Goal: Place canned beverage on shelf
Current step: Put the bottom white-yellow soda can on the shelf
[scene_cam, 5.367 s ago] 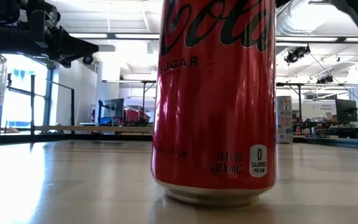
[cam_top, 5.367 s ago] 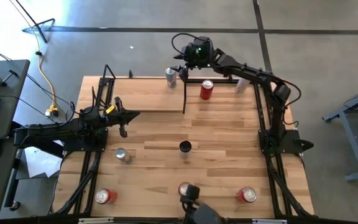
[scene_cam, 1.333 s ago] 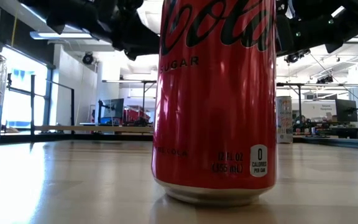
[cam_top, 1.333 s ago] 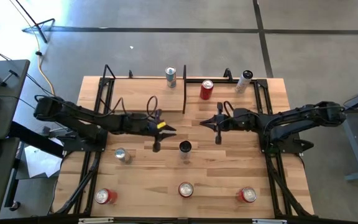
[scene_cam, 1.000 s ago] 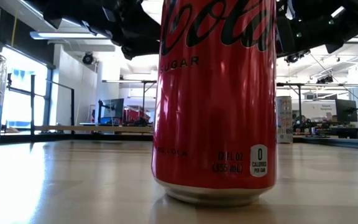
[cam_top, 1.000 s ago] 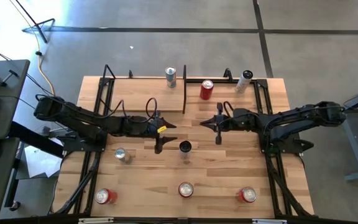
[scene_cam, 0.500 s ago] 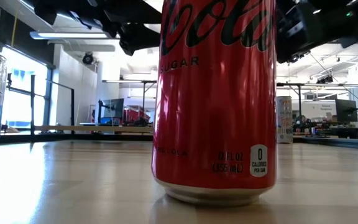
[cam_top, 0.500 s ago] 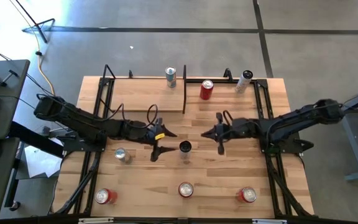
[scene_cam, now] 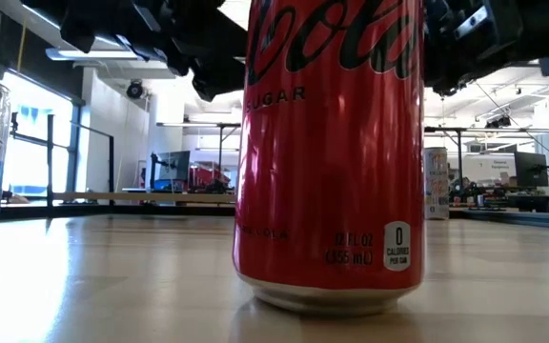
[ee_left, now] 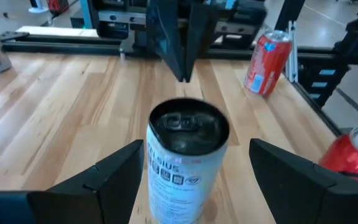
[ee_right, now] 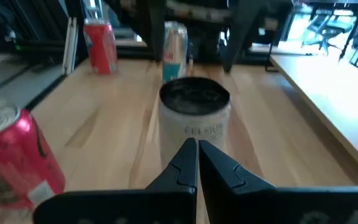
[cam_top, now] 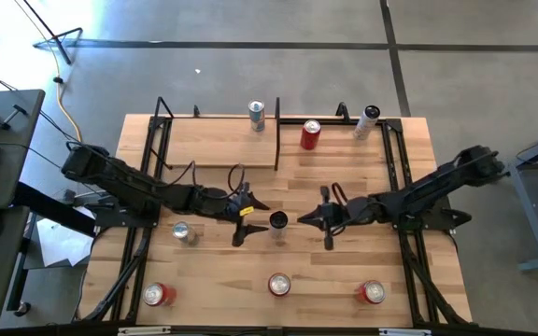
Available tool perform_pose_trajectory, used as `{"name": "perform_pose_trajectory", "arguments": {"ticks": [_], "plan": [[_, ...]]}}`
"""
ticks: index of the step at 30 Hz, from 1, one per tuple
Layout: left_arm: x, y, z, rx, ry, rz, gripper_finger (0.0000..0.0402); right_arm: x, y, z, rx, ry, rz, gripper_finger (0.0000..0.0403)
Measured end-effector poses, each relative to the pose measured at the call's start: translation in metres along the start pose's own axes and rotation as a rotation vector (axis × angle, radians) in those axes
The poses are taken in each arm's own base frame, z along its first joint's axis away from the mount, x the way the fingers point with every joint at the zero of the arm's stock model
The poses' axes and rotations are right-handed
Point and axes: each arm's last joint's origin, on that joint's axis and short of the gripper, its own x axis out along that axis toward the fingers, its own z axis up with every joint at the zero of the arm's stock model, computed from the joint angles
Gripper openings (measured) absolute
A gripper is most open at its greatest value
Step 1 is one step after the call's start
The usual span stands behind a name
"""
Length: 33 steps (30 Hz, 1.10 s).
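Fingers of the left gripper (ee_left: 185, 171) stand spread wide on either side of the dark-topped can (ee_left: 184, 158), not touching it — the spacing reads as an approach to a grasp around its middle, so nothing is held. In the overhead view this can (cam_top: 278, 221) stands upright at the table's centre, with the left gripper (cam_top: 247, 213) just beside it on one side and the right gripper (cam_top: 323, 222) near it on the other. The right gripper (ee_right: 196, 163) has its fingers pressed together, empty, pointing at the can as if waiting. The can is a smooth cylinder, pale wrap below a glossy black lid with a pull tab. The shelf (cam_top: 218, 145) — pale wood with a thin upright end panel and black frame — sits well apart at the far edge, where a silver can (cam_top: 257, 115) already stands. The planked table (cam_top: 344, 271) looks matte and lightly grained.
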Motion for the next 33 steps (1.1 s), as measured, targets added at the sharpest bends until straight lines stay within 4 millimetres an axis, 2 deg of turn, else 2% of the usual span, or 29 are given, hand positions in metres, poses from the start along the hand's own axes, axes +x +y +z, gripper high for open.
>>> {"name": "perform_pose_trajectory", "arguments": {"ticks": [9, 18, 33], "plan": [[0.01, 0.003, -0.01, -0.009, 0.024, 0.02, 0.0282, 0.022, -0.001, -0.018, 0.03, -0.044, -0.011, 0.0], [0.017, 0.005, -0.011, -0.025, -0.024, 0.006, 0.0282, 0.032, -0.005, -0.027, 0.049, -0.078, 0.012, 0.0], [0.024, 0.01, -0.016, -0.042, -0.043, 0.052, 0.0276, 0.045, -0.008, -0.021, 0.048, -0.053, 0.001, 0.0]]}}
